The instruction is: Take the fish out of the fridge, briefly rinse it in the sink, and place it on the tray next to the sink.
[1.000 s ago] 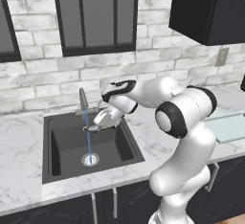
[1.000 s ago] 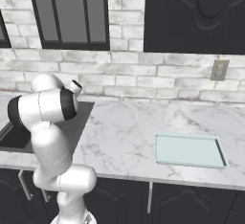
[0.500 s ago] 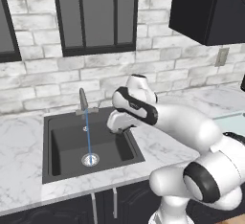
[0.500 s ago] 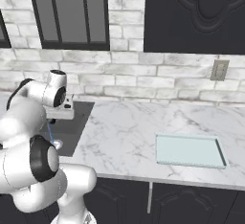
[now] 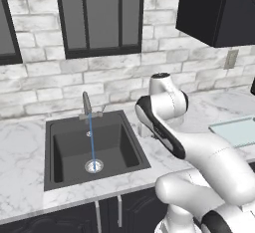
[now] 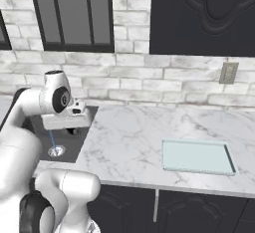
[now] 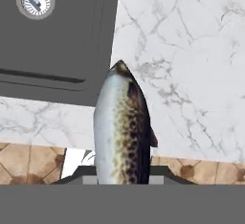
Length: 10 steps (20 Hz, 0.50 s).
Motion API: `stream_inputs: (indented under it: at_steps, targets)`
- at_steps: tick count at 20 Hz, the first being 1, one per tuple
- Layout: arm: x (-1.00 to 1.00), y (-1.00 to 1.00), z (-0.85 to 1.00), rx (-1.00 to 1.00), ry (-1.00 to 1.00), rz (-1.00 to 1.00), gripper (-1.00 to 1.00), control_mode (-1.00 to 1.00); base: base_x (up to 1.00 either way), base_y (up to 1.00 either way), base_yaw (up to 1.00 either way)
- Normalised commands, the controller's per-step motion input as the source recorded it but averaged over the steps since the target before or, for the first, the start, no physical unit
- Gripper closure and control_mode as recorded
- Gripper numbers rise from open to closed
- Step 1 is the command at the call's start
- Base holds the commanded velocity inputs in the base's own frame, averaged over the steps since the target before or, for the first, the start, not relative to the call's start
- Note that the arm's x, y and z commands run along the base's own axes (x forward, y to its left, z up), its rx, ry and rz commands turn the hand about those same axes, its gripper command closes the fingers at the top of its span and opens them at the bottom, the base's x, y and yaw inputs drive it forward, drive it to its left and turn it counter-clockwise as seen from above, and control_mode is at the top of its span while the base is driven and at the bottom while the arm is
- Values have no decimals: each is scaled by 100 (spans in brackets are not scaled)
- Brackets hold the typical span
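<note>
While the fish [image 7: 122,132] rises from the bottom of the hand view, pinched in the tool [image 6: 74,129], it hangs over the table [image 7: 182,50] just beside the sink [image 7: 57,41], apparently bound for the tray [image 6: 196,157]. The right base view shows that tray well off to the tool's side; the left base view shows the tap [image 5: 87,103] running.
</note>
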Motion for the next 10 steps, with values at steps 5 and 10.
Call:
stream_inputs:
  at_steps: [5,10]
  targets:
    - [-64,-100,2,-40,-12,-15,100,-100,0,0,0]
    - [-41,-100,16,-40,-20,-11,100,-100,0,0,0]
